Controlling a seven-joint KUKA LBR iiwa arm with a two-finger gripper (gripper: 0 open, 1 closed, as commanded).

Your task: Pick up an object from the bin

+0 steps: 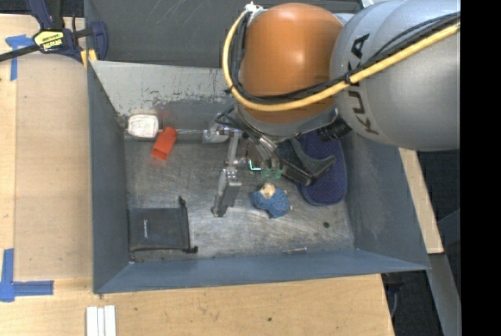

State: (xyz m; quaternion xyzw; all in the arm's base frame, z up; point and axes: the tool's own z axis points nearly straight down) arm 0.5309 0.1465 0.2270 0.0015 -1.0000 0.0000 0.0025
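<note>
Arm [407, 68] from the right, orange-capped wrist [286, 52] over low hand [243, 187].

Grey metal bin [106, 193]: we count one.
White rounded oval piece [142, 125]: we count one.
Small orange-red block [163, 143]: we count one.
Flat black square case [160, 229]: we count one.
Crumpled light-blue soft lump [274, 204]: we count one.
Small tan bit [268, 190] on the blue lump: we see one, and we cannot tell whether it is a separate thing or part of the lump.
Dark blue-violet oval soft piece [329, 178]: we count one, partly hidden under the arm.
Kinds that come in more than one: none that we can make out; each kind appears once.
Loose things in the bin altogether: we count five, or six if the tan bit is its own thing.
</note>
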